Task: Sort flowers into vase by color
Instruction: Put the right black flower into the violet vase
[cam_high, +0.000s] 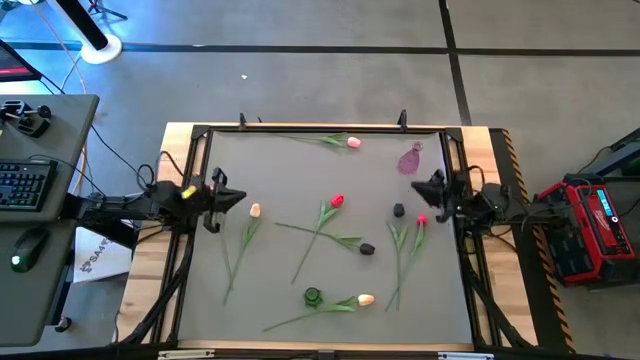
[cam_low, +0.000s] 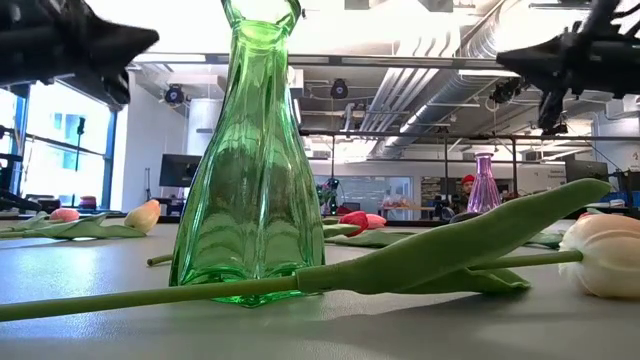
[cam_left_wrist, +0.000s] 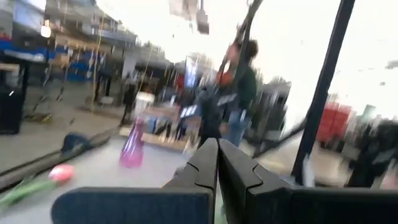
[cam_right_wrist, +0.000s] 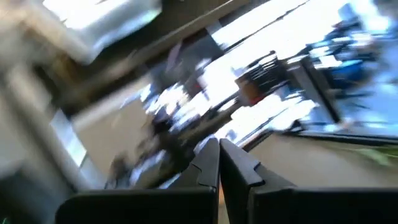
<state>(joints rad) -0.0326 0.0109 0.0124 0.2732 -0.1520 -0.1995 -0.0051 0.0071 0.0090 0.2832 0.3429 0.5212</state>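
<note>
- The left gripper (cam_high: 238, 199) hangs over the left edge of the grey surface (cam_high: 300, 170), its fingers (cam_left_wrist: 205, 165) pressed flat together with nothing between them; no flower is touched.
- The right gripper (cam_high: 418, 187) hangs over the right edge, fingers (cam_right_wrist: 208, 163) likewise closed on nothing; a red-headed flower (cam_high: 421, 220) lies just beside and below it in the high view.
- The flowers lie scattered flat on the surface, none in a vase; a pink-headed one (cam_high: 353, 143) lies along the far edge; a cream-headed one (cam_high: 255, 210) lies near the left gripper, its stem running toward the near edge.
- A red tulip (cam_high: 337, 201) lies near the middle, its stem crossing that of a near-black one (cam_high: 367, 249); another dark head (cam_high: 398, 210) lies near the right gripper.
- A cream tulip (cam_high: 366, 299) lies by the near edge, its stem and leaf passing in front of the green vase (cam_high: 312, 296) (in the low view the leaf (cam_low: 470, 245) crosses the vase's foot; whether it touches I cannot tell).
- The green vase (cam_low: 250, 160) stands upright near the front middle; a purple vase (cam_high: 411, 159) stands upright toward the far right corner.
- A person stands in the room beyond the surface (left wrist view, blurred) (cam_left_wrist: 239, 87).
</note>
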